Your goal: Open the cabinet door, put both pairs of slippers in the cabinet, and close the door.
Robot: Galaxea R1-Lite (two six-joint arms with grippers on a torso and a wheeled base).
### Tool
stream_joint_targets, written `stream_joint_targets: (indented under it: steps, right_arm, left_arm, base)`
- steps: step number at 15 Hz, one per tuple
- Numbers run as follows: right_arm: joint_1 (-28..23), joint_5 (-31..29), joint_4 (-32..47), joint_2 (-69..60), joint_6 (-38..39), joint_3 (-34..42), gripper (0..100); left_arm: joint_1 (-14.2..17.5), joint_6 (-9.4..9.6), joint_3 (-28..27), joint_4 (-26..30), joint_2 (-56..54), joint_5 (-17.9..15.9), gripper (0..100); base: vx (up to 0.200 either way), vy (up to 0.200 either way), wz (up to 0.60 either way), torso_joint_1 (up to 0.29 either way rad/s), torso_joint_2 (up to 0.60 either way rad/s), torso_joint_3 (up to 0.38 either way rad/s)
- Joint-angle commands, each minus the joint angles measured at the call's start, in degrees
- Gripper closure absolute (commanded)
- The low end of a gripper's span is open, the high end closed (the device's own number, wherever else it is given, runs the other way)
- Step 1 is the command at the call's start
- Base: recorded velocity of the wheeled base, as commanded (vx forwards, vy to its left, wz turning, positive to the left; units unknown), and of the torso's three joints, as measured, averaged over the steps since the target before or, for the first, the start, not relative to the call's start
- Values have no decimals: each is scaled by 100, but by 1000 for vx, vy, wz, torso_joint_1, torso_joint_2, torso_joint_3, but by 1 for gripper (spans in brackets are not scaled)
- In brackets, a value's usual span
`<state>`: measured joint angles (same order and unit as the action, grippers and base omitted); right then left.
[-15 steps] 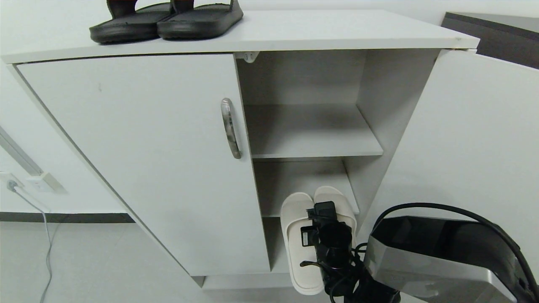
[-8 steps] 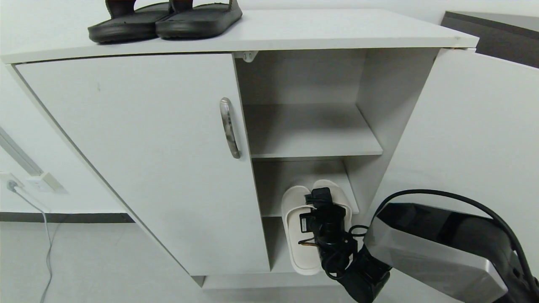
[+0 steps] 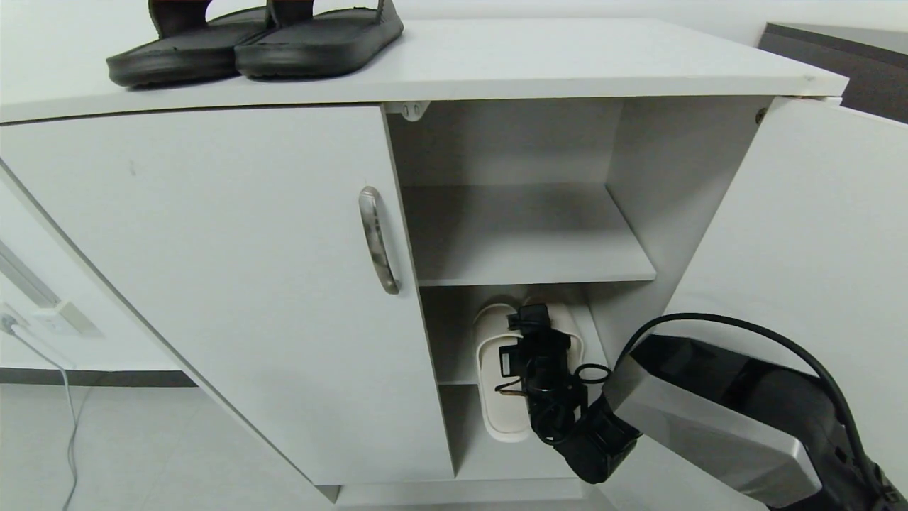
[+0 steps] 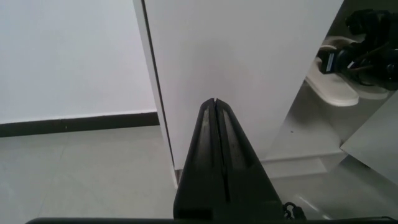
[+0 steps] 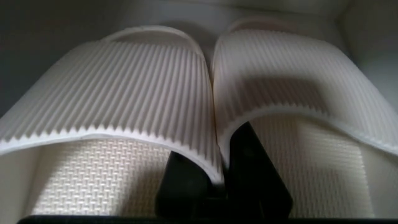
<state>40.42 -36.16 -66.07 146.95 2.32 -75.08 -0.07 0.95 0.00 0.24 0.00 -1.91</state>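
A white cabinet [image 3: 567, 64] stands with its right door [image 3: 801, 234] swung open and its left door [image 3: 213, 284] closed. The pair of black slippers [image 3: 248, 42] lies on the cabinet top at the left. My right gripper [image 3: 539, 333] is shut on the pair of white slippers [image 3: 496, 383], whose toes lie on the lower shelf [image 3: 454, 348] while the heels stick out past its front edge. In the right wrist view the gripper [image 5: 217, 177] pinches the touching inner straps of the white slippers [image 5: 124, 93]. My left gripper [image 4: 214, 109] is shut and empty, low before the closed left door.
The middle shelf [image 3: 525, 241] is bare. A metal handle [image 3: 376, 241] sits on the closed door's right edge. A wall socket [image 3: 53, 318] with a cable hangs at the lower left, above grey floor. The open door stands close to the right arm.
My right gripper has carried the white slippers deeper into the cabinet, onto the lower shelf. The head camera has shifted slightly as well.
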Motion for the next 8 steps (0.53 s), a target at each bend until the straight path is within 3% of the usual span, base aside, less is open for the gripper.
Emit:
stream_joint_targets:
  steps: [1,8]
  right_arm:
    - [-122,109,191,80,-3,-235,100]
    - [-395,109,842,475,-12,-1474,100]
  left_arm:
    - [-1,2,0,2,9,-2,100]
    - [-1,-51,0,2,0,42,100]
  base:
    - [0,0,0,0,0,0]
    - [0,0,0,0,0,0]
